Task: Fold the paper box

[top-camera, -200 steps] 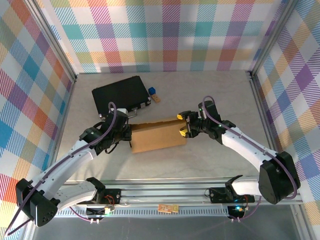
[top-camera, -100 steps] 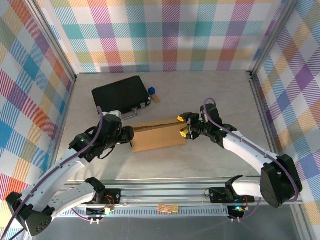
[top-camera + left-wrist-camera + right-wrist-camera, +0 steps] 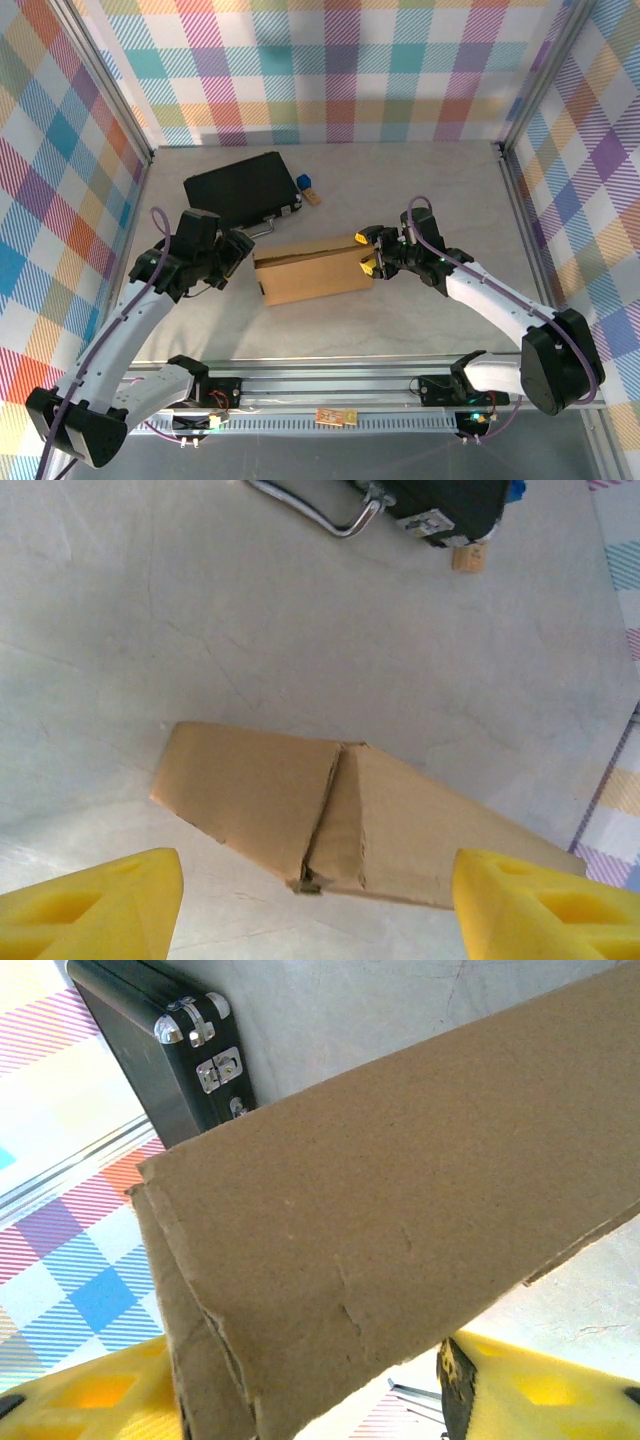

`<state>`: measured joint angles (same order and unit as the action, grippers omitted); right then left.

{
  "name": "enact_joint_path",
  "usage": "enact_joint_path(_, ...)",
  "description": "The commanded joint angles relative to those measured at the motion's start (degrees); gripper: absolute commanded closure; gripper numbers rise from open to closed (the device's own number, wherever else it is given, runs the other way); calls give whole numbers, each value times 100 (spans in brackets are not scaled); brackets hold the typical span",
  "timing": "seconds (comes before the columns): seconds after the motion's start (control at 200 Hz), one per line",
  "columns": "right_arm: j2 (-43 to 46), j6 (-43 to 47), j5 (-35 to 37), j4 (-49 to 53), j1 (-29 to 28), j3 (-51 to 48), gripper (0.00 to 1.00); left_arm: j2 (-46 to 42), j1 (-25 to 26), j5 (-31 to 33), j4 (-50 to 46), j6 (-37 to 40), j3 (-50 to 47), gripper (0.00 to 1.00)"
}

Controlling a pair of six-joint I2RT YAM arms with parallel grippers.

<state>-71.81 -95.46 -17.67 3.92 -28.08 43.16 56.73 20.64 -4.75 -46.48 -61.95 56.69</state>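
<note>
Brown cardboard, paper box [image 3: 315,270], part-folded and creased: likely light, stiff across its panels yet easily dented, best taken at a firm end edge; lies just ahead of the spread left gripper [image 3: 240,250], untouched, far end between the right gripper [image 3: 364,251] jaws, clamping unconfirmed.

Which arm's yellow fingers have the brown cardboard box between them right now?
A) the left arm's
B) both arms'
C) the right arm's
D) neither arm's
C: one end of the paper box sits between the right arm's fingers, while the left arm's fingers stand open and apart from it.
</note>
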Motion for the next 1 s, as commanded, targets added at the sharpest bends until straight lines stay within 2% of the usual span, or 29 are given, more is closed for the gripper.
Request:
enact_joint_path(0.0, -46, 99, 97, 373, 48, -115, 40, 34, -120, -651, 632, -588, -266, 33)
enact_joint_path(0.15, -34, 103, 97, 383, 57, -129, 40, 165, -131, -986, 1029, -743, -512, 38)
enact_joint_path(0.32, -44, 105, 88, 364, 57, -134, 41, -85, -131, -1010, 905, -801, -791, 46)
enact_joint_path(0.445, -52, 106, 88, 363, 56, -141, 42, -158, -131, -1121, 1132, -915, -1143, 58)
enact_joint_path(0.68, 3, 189, 71, 493, 57, -161, 43, -194, -131, -1008, 1115, -792, -1449, 75)
enact_joint_path(0.835, 62, 417, -2, 738, 91, -142, 43, -227, -126, -1054, 1139, -800, -1620, 77)
enact_joint_path(0.995, 155, 1117, -155, 1485, 212, 236, 34, -245, -113, -1045, 1150, -777, -1643, 77)
